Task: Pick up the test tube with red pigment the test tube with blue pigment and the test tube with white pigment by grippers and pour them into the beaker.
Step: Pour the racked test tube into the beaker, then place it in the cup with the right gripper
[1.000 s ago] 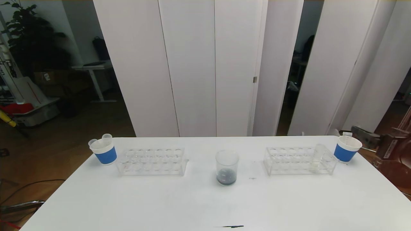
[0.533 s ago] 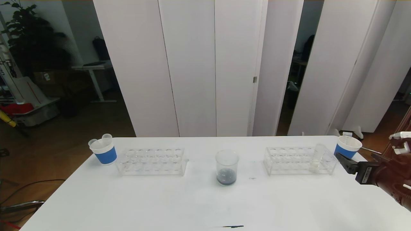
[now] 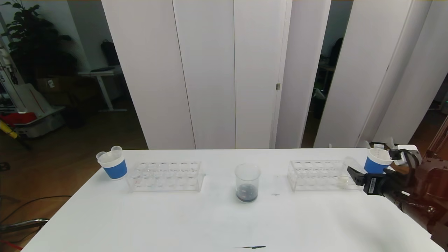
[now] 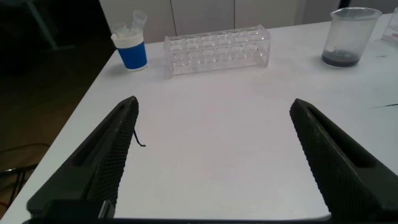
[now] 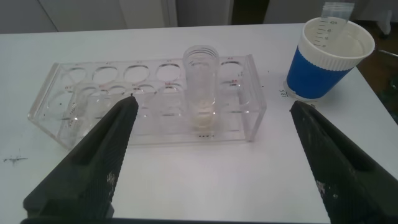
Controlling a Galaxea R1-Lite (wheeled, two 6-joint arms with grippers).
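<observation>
Dark liquid sits in the bottom of the clear round glass beaker (image 3: 247,182) in the middle of the white bench (image 3: 224,224), so some pouring looks done. One small clear tube with milky white liquid (image 5: 201,87) stands in the see-through plastic rack (image 5: 149,102) on the right, not yet poured. The right hand (image 3: 353,174), black and ridged, hangs wide open and empty just beside that rack. The left hand (image 4: 214,155) waits low, near the bench's left edge, open and empty too.

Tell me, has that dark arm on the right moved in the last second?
Yes. The right gripper came in from the table's right edge, leftward to the right-hand rack.
</observation>
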